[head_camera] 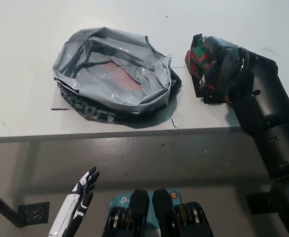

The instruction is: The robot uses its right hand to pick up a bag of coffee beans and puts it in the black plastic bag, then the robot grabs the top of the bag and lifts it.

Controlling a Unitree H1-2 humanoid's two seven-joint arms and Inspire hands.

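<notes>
Right hand on the coffee bag, black bag open beside it.
Left hand point(80, 197) idle low below the table point(26, 64) edge, fingers spread, empty. Right hand point(222, 66) covers the coffee bag point(196, 54) on the table; grip can't tell. Black bag point(115, 74) just left, mouth open.

Glossy crinkled plastic bag point(115, 79) on a smooth matt table point(26, 44).
</notes>
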